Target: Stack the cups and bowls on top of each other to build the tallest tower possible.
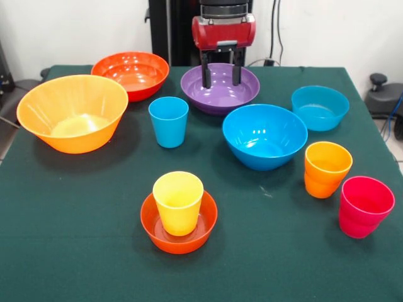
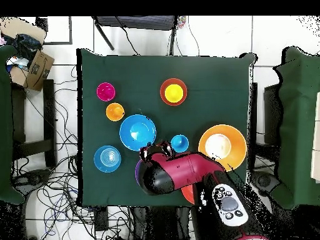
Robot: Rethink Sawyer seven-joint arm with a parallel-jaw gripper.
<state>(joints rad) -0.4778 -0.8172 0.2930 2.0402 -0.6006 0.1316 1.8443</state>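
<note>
Above the purple bowl (image 1: 220, 88), hidden overhead by the arm, the gripper (image 1: 220, 75) hangs, fingers apart, empty.

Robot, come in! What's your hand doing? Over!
Hand open, empty, over purple bowl. Tower barely started: yellow cup in small red-orange bowl. Nothing blocking.

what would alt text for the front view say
A red robot gripper hangs open over a purple bowl on a green table. A yellow cup stands in a small red-orange bowl; other bowls and cups stand scattered, unstacked.
</note>
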